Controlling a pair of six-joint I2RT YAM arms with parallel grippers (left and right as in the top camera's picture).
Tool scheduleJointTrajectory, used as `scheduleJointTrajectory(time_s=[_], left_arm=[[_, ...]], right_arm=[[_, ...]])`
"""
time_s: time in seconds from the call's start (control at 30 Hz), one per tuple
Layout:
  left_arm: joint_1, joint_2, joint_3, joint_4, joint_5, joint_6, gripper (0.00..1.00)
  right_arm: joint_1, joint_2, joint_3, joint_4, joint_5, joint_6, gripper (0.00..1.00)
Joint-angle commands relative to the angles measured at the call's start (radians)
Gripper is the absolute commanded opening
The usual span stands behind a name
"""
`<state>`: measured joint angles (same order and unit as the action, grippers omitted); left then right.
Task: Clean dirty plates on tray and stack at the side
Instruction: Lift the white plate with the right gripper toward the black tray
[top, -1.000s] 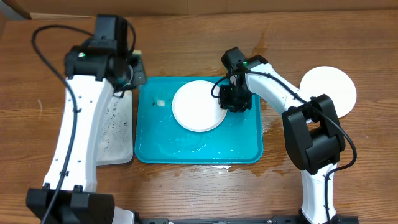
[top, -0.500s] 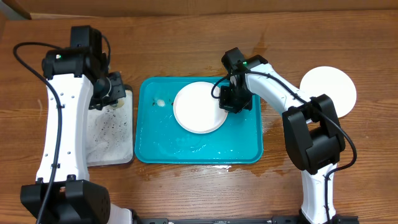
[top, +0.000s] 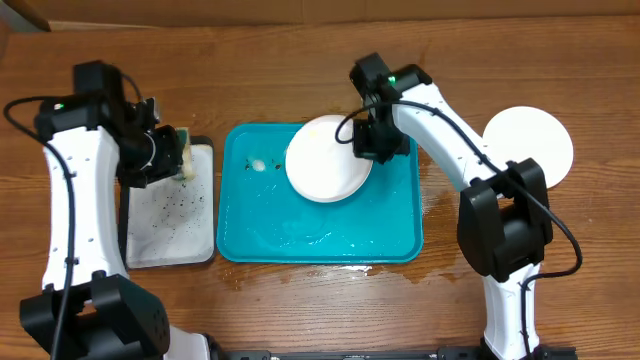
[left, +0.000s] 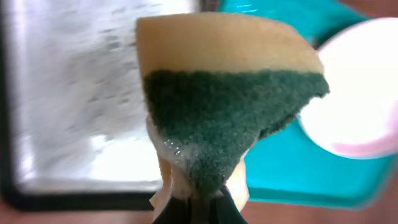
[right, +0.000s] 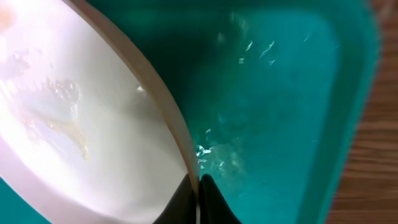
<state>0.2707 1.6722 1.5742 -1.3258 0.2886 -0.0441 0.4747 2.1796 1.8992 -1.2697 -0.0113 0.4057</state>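
Since one second ago, the left arm has swung out to the left, and the white plate (top: 325, 165) has shifted a little toward the far right of the teal tray (top: 390, 225). The right gripper (top: 372, 140) is clamped on the plate's thin rim and holds it tilted. The left gripper (left: 199, 208) is pinched on a yellow and green sponge (left: 230, 106) with foam on it, above the far end of the small black-rimmed tray (top: 165, 215).

I think the main danger is the plate. It is wet and held only by the edge, so it could slip or turn in the jaws and fall back with a splash. A pale smear (right: 62, 118) is on its face, so stacking it now would be too early. The sponge could also drip on the way back.

The brown wooden desk (top: 300, 50) already has a white wet spill (top: 350, 268) at the near edge of the tray. A second plate (top: 528, 140) lies well apart on the right.
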Motion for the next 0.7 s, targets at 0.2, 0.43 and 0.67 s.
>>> scheduleJointTrajectory(time_s=[0.2,0.43,0.67], left_arm=[[0.272,-0.04,0.039,0.019,0.964,0.248,0.04],[0.373,-0.102,0.039,-0.021,1.099,0.248,0.04],[0.373,-0.119,0.039,-0.021,1.099,0.248,0.04]], right_arm=[[0.252,-0.054,0.102,0.027,0.313,-0.013,0.04],[0.45,-0.055,0.109,0.177,0.426,-0.014,0.04],[0.501,-0.055,0.2,0.19,0.438,-0.018,0.04]])
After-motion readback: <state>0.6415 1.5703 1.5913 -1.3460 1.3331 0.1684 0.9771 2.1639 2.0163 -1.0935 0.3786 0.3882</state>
